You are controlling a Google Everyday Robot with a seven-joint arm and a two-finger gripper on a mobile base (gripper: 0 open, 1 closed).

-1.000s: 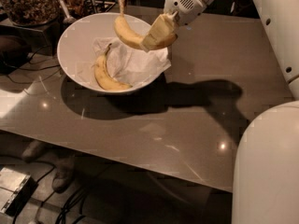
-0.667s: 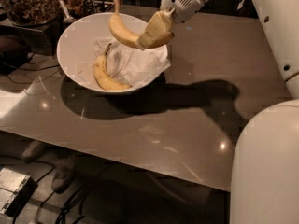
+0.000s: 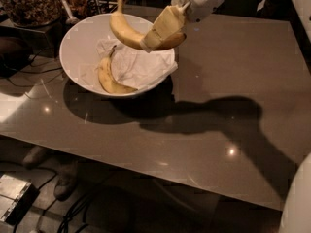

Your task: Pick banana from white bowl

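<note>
My gripper [image 3: 163,33] is shut on the banana [image 3: 126,29], a yellow, gently curved one with its long stem pointing up. It hangs in the air above the right rim of the white bowl [image 3: 77,38], clear of the crumpled white paper inside. The bowl stands at the far left of the table. A second, more hooked banana [image 3: 111,79] still lies on the paper at the bowl's near side.
A glass jar of brown nuts [image 3: 29,4] stands behind the bowl at the far left. The grey-brown table [image 3: 209,120] stretches right and towards me. My white body [image 3: 299,203] fills the lower right corner. Cables and a box lie on the floor at the lower left.
My gripper has risen and moved a little left with the banana in it. The banana is now higher above the bowl. The second banana has not moved.
</note>
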